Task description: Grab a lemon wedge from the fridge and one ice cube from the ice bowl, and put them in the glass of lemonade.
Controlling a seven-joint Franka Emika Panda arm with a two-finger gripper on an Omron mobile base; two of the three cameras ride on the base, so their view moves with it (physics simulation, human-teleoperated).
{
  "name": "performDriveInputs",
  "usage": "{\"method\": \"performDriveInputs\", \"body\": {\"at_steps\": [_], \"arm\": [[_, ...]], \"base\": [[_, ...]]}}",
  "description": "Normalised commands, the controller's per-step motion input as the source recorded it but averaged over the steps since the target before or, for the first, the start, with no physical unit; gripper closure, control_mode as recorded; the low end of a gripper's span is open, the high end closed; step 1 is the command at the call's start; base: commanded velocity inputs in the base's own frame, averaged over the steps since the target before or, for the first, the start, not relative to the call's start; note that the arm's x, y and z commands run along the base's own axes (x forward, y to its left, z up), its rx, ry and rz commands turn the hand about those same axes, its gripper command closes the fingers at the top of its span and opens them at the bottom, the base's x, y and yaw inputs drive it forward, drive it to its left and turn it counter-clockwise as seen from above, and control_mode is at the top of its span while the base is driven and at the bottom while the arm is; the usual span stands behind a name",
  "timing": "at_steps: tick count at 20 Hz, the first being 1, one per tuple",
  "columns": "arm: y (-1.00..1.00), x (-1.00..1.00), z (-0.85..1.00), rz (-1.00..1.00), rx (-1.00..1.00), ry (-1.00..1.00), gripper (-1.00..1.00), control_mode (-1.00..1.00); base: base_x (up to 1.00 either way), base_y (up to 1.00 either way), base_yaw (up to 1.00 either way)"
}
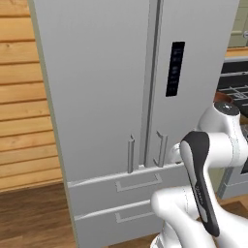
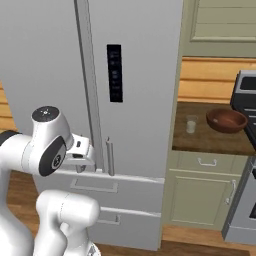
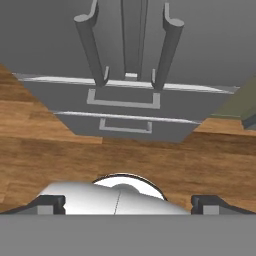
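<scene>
Wooden floor boards [image 3: 60,145] run under the tall grey steel fridge [image 1: 97,97], and both of its doors are shut. It looks smooth and flat, with two long bar handles [image 3: 92,42], a black panel [image 2: 114,73] and two drawers [image 1: 121,189] low down. The white arm [image 1: 213,145] is bent like an elbow right in front of the fridge, and its hand points at the doors near the bottom of the handles. The gripper [image 3: 128,205] is spread wide and holds nothing. On the brown counter [image 2: 200,140] beside the fridge, the small clear glass of lemonade [image 2: 191,124] stands near the front edge, with the round reddish-brown ice bowl [image 2: 226,120] close to it. The stove [image 2: 245,165] is cut off at the side.
</scene>
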Motion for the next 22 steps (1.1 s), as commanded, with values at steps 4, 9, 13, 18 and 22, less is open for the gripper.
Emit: {"method": "performDriveInputs", "body": {"at_steps": [4,9,13,18,22], "arm": [[0.00,0.00,0.00,0.00,0.00,0.00,-1.00,1.00],[0.00,0.00,0.00,0.00,0.00,0.00,-1.00,1.00],[0.00,0.11,0.00,0.00,0.00,0.00,-1.00,-1.00],[-0.01,0.63,0.00,0.00,0.00,0.00,-1.00,-1.00],[-0.34,0.82,-0.20,0.01,0.00,0.00,-1.00,-1.00]], "base": [[-0.38,-0.03,0.00],[-0.02,0.00,0.00],[0.01,0.00,0.00],[0.00,0.00,0.00],[0.00,0.00,0.00]]}}
